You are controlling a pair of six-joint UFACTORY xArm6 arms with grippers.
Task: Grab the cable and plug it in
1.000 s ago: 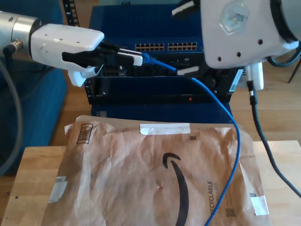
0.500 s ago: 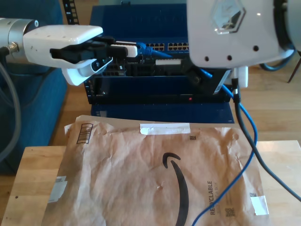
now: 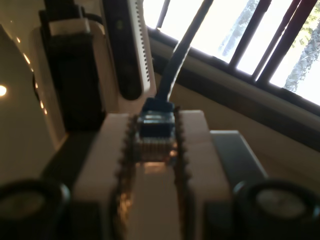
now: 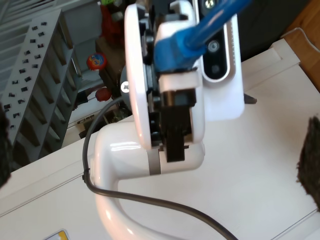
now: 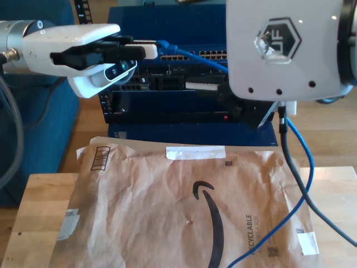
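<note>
The bright blue cable [image 5: 192, 56] runs from my first gripper [image 5: 152, 50] at the exterior view's upper left, behind the other arm, then hangs down on the exterior view's right. My first gripper [image 3: 155, 131] is shut on the cable's plug [image 3: 156, 125], held level in front of the blue switch's row of ports [image 5: 215, 54]. My second gripper [image 4: 156, 152] is open, its dark pads far apart, and it faces the first gripper [image 4: 165, 60] and the cable [image 4: 200, 35]. One white finger [image 5: 205, 86] of the second gripper shows under its big white arm.
A black rack unit [image 5: 167, 103] sits below the blue switch [image 5: 167, 19]. A brown paper mailer [image 5: 167, 218] covers the wooden table [image 5: 33, 218]. A dark grey robot cable [image 5: 295, 178] hangs at the exterior view's right. Blue upholstery [image 5: 39, 128] stands at its left.
My first gripper has risen with the plug, up to the height of the port row. The second arm has swung toward the exterior view's left, and the cable's slack now hangs further right.
</note>
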